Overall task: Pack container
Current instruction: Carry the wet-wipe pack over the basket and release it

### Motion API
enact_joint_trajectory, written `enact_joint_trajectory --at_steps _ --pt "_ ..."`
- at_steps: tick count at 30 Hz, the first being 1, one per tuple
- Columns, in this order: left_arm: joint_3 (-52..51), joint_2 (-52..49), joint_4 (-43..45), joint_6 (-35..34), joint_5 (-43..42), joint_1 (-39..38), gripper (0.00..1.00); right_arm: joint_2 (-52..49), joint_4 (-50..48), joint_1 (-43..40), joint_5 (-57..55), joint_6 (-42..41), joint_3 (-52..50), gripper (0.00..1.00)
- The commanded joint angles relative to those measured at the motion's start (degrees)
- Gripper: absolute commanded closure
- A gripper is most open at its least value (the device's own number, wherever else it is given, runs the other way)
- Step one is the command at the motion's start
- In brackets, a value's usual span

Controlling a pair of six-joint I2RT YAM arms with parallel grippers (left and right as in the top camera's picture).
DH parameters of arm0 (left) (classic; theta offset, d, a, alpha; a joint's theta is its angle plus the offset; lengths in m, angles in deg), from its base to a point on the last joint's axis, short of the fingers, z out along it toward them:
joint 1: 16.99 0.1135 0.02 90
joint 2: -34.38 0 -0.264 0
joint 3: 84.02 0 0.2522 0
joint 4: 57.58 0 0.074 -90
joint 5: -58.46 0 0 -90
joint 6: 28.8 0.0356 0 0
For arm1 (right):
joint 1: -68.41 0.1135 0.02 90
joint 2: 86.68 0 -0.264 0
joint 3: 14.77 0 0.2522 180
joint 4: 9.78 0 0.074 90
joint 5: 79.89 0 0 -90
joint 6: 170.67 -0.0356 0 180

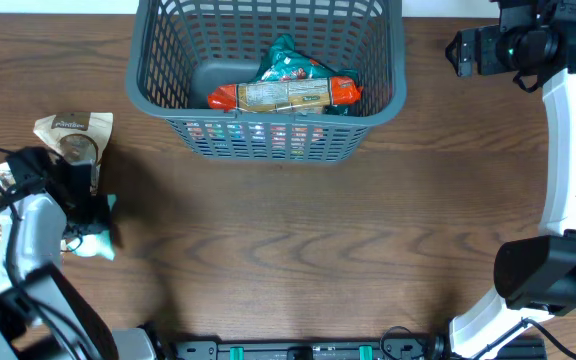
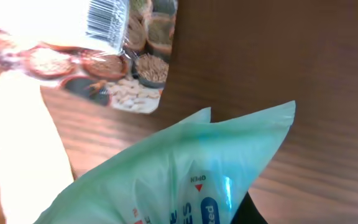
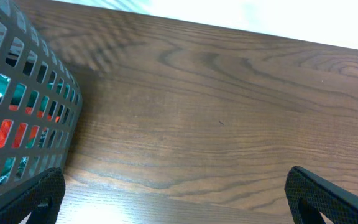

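At the far left of the table (image 1: 298,250), a beige packet (image 1: 73,132) lies flat. Just below it the left gripper (image 1: 90,222) is down over a mint-green packet (image 1: 98,247). In the left wrist view that packet (image 2: 185,174) fills the lower frame, and the jaws are nearly closed and have hold of it. Beyond it lies a barcoded packet (image 2: 123,68) printed with nuts; whether this is the beige one is unclear. The mint film looks soft, crinkly and slick, so it would likely be safer pinched near a sealed edge than across its puffy middle.

The container (image 1: 268,140) stands at top centre, well apart from the left arm. An orange packet (image 1: 283,94) lies across a teal packet (image 1: 293,60) inside it. It looks stiff and light, so it could probably slide if bumped. The flared rim seems the best place to hold it, since the slats could catch a fingertip.

On the right, the right gripper (image 3: 176,196) hangs just beside the container's wall (image 3: 36,106), fingers spread wide and holding nothing.
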Motion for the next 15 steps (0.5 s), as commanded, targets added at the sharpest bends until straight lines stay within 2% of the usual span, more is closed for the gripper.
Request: enact_joint_trajectory --at_steps 1,3,8,15 --pt "5.79 5.88 -3.48 -9.9 -1.01 -2.4 0.94 -0.55 0.07 0.66 -0.33 0.72 -0.42 0.01" --pt "10.56 8.35 -8.02 -11.45 -0.98 -4.28 0.94 -0.55 0.07 0.66 -0.33 0.74 -0.42 0.01" --pt "29.99 9.07 -21.05 -13.44 -0.7 -11.39 0.95 -0.55 0.48 0.66 -0.33 0.74 -0.42 0.01" --pt "60.33 1.22 -29.42 -13.6 4.68 -26.25 0.94 -0.55 0.68 -0.26 -0.42 -1.6 -0.42 0.01"
